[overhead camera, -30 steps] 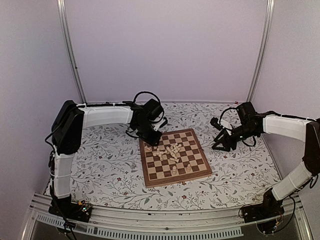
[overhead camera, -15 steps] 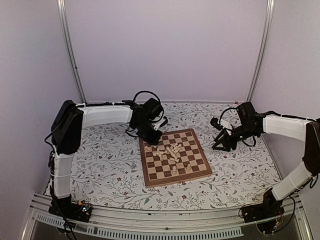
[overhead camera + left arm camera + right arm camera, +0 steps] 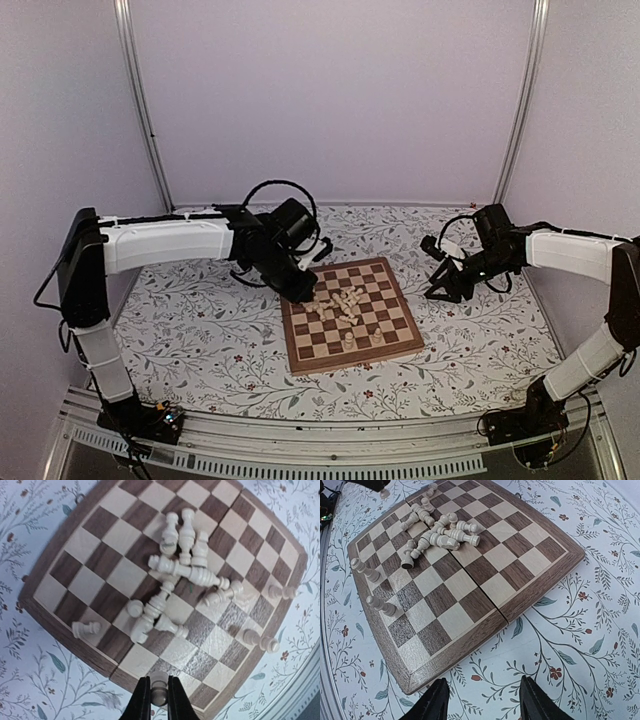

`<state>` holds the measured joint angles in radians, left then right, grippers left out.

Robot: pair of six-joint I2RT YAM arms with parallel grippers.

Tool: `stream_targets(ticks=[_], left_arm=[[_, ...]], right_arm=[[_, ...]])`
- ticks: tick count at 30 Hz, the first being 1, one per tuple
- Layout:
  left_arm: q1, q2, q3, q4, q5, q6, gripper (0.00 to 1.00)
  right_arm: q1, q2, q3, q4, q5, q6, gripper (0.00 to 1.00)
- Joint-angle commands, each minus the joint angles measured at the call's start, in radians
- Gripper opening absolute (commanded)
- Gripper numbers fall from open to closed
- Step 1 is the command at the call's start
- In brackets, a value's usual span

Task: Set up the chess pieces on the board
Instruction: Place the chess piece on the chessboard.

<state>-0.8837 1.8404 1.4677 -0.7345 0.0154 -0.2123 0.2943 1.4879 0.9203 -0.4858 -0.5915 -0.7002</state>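
Note:
The board (image 3: 300, 362) lies mid-table on the floral cloth. Several cream chess pieces (image 3: 340, 303) lie toppled in a heap near its centre, also shown in the left wrist view (image 3: 180, 570) and the right wrist view (image 3: 440, 535). My left gripper (image 3: 303, 292) hangs over the board's far-left edge (image 3: 95, 587), shut on a small chess piece (image 3: 159, 692) held between its fingertips. Two pieces (image 3: 348, 342) stand near the front row. My right gripper (image 3: 440, 290) hovers open above the cloth beside the board's right edge (image 3: 470, 605), with nothing between its fingers (image 3: 437, 705).
The floral tablecloth (image 3: 200, 330) surrounds the board. A single piece (image 3: 85, 628) rests alone by the board's left edge. Two upright pieces (image 3: 362, 570) stand at the board's near side in the right wrist view. Metal frame posts (image 3: 140, 100) rise at the back.
My left gripper has shut on a chess piece, and the left arm has drawn back to the left and risen. The right arm has not moved.

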Motion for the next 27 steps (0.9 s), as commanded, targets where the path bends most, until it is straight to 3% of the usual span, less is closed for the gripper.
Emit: stream_targets(ticks=[1,8,27], left_arm=[[-0.062,-0.043,-0.103,0.024,0.021,-0.079,0.04],[-0.115,-0.049,-0.181,0.069,0.047,-0.116,0.04],[-0.117,0.012,-0.175,0.052,-0.008,-0.115,0.05]], right_arm=[[0.005,0.000,-0.012,0.010,0.009,-0.010,0.52],[0.005,0.006,-0.016,0.010,0.013,-0.012,0.52],[0.005,0.021,-0.017,0.007,0.016,-0.016,0.52]])
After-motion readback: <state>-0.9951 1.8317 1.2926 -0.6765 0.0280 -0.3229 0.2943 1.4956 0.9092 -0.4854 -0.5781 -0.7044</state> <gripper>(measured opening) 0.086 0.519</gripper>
